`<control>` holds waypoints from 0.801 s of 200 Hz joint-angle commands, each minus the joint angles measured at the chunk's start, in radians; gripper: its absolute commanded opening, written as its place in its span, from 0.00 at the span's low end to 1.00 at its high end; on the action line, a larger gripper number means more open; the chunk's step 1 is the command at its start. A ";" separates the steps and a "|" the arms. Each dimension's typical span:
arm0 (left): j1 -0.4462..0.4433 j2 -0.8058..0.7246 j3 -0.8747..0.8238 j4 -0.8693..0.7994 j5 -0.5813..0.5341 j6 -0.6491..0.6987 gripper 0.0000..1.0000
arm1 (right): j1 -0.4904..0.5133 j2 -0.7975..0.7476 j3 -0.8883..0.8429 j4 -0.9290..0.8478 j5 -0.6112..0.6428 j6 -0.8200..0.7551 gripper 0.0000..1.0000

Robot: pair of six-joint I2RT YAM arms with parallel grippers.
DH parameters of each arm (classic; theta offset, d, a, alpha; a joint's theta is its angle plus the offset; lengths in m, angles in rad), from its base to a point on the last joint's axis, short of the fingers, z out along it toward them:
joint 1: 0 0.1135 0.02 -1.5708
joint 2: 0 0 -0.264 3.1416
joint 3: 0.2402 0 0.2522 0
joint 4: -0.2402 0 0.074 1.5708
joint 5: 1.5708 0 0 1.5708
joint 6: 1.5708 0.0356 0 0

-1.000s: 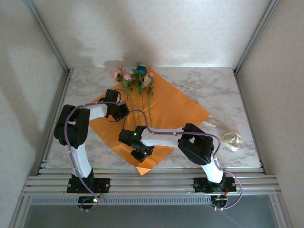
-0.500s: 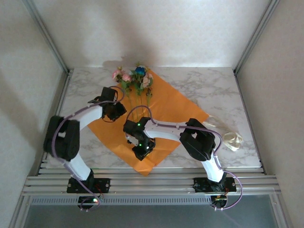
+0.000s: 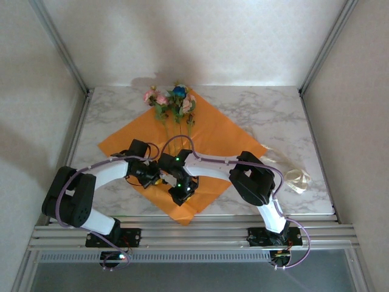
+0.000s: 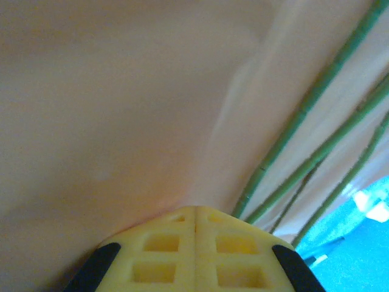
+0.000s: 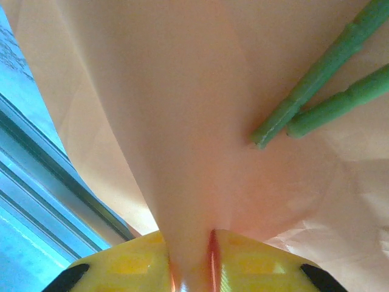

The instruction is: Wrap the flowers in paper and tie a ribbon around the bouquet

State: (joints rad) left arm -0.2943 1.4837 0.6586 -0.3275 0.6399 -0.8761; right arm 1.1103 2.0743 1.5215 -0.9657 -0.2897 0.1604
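- Fingers (image 5: 121,261) of the right gripper (image 5: 191,243), nearest the front edge of the table (image 3: 279,115), were narrowed onto a pinched fold of the paper (image 3: 222,137).
- Just beside it, the left gripper (image 4: 194,212) was shut above that orange sheet.
- Green stems (image 5: 316,79) lay on the paper beyond.
- The flowers (image 3: 173,100) rested at its far corner.

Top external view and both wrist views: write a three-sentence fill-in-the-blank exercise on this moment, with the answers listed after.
1. The flowers lie on a sheet of ____ paper.
2. The right gripper pinches a raised fold of the ____.
3. The left gripper is, open or shut, ____.
Missing words: orange; paper; shut.
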 commanded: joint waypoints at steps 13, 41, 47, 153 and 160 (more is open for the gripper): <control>-0.011 -0.003 0.021 -0.039 -0.006 0.009 0.00 | -0.009 0.011 0.019 -0.022 -0.008 -0.007 0.21; -0.011 0.021 0.030 -0.140 -0.142 0.105 0.00 | -0.013 0.000 0.012 -0.018 -0.008 -0.002 0.16; -0.010 0.021 0.036 -0.146 -0.169 0.115 0.00 | -0.013 -0.002 0.012 -0.018 -0.009 -0.004 0.16; -0.009 -0.040 0.108 -0.082 -0.347 0.159 0.00 | -0.060 -0.010 0.018 -0.038 -0.071 -0.015 0.08; -0.006 -0.077 0.123 -0.116 -0.367 0.159 0.00 | -0.065 -0.012 0.017 -0.039 -0.074 -0.018 0.08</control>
State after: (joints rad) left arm -0.3065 1.5234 0.7147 -0.3496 0.4488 -0.7471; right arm 1.0603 2.0743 1.5234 -0.9623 -0.3244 0.1513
